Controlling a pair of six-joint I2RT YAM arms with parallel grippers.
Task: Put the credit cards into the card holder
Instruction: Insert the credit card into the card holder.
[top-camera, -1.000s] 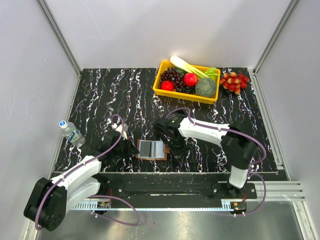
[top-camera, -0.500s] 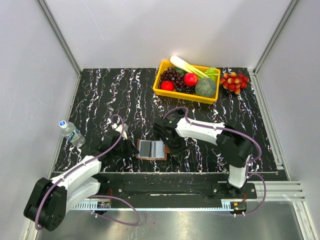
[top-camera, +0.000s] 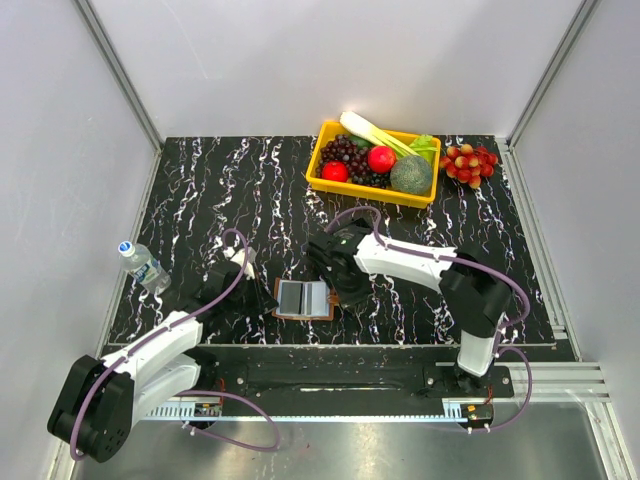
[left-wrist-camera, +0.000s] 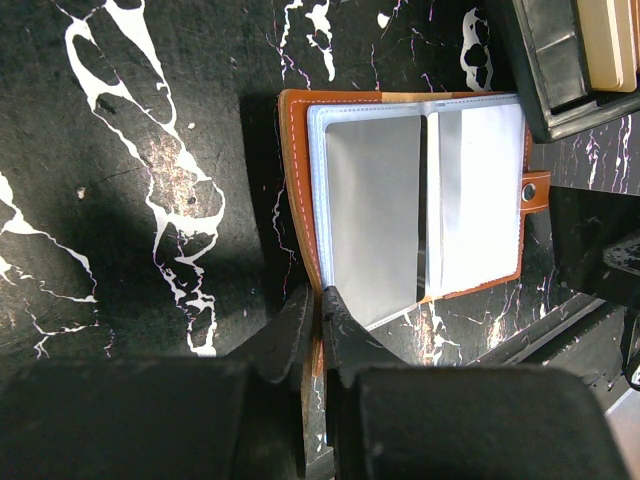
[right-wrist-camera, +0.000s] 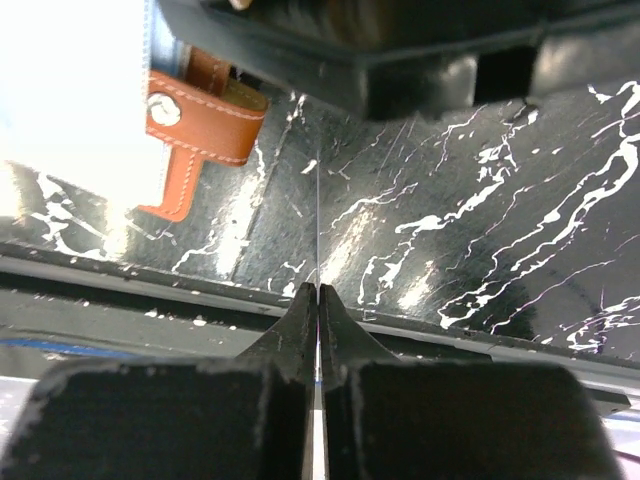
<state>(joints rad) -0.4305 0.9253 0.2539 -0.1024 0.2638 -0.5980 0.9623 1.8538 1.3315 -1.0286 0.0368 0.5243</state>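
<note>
change: right gripper (right-wrist-camera: 317, 292) has just closed, clamped on a credit card (right-wrist-camera: 317, 220) seen edge-on | left gripper (left-wrist-camera: 320, 300) pinches open card holder (left-wrist-camera: 420, 190) edge, beside black box (left-wrist-camera: 555, 70) | meaning: card in hand, probably ready to slot in

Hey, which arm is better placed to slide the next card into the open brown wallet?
Right, probably. Its tool is shut on a thin flat card, seen edge-on, beside the open brown leather card holder. The left tool is occupied pinching the holder's edge.
</note>
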